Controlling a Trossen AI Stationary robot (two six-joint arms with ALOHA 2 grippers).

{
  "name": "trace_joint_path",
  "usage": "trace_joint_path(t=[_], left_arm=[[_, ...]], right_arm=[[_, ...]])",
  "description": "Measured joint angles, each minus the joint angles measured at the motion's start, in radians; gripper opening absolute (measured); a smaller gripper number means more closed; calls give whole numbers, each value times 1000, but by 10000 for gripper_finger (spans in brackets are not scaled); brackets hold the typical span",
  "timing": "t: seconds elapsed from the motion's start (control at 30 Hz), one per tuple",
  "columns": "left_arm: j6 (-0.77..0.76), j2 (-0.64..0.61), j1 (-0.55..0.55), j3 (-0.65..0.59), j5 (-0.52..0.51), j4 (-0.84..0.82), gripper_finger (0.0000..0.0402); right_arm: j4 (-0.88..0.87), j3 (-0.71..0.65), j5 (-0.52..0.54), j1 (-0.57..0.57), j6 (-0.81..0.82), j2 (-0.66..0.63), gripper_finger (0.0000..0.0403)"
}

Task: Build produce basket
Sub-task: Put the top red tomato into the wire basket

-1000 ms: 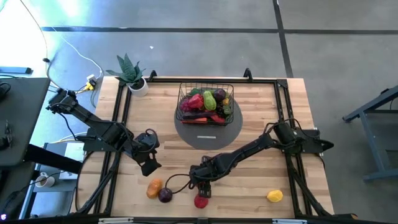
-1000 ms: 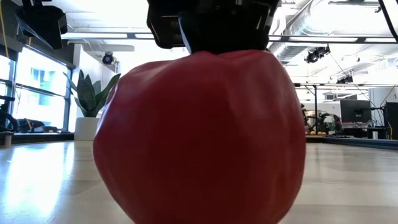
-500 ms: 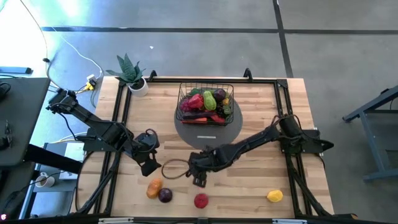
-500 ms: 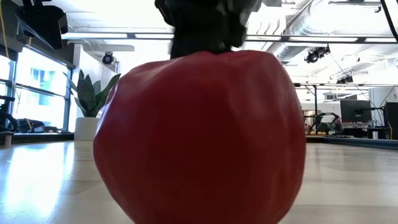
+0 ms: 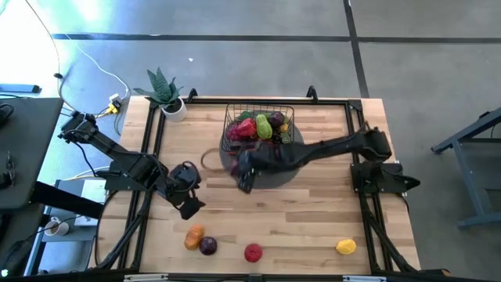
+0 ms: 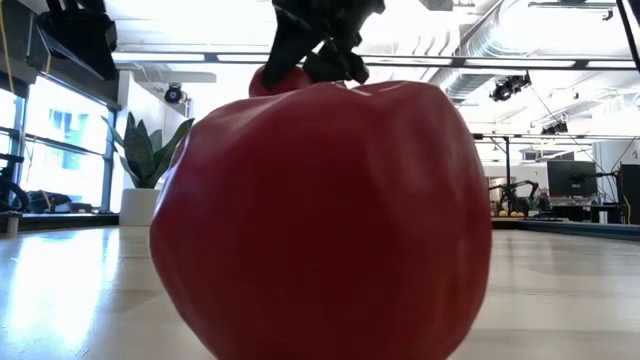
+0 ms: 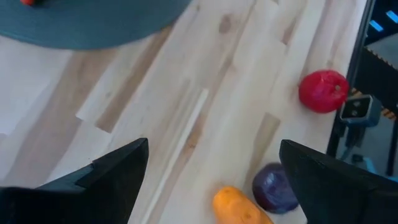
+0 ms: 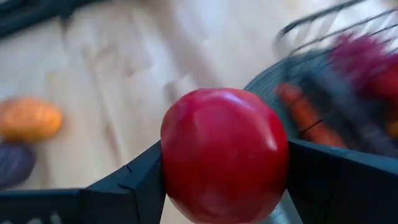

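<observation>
The scene is bright, with daylight from the windows (image 6: pixel 60 140) on the left and ceiling lamps (image 6: pixel 510 88) in the low view, and a pale blue glare on the floor (image 5: pixel 86 23) in the high view. In the low view a red fruit (image 6: pixel 320 220) close to the lens is soft, while the room behind is sharper. In the right wrist view the basket (image 8: pixel 336 68) and table (image 8: pixel 112 74) are smeared by motion blur, and the held red fruit (image 8: pixel 224 152) is clearer.
</observation>
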Motion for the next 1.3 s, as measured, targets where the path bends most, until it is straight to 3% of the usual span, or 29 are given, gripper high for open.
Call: trace_joint_path(t=[0.3,0.53,1.0,1.3], left_arm=[[-33,0,35,0,-197,9,353],[-45,0,102,0,-353,28,353],[42,0,297,0,-408,32,353],[138,0,423,-1,-400,78,353]], right_arm=[[120,1,19,-199,-142,-40,234],[195,1,-29,-333,-186,-39,234],[302,1,-149,-443,-219,10,236],[304,1,-146,-445,-268,57,287]])
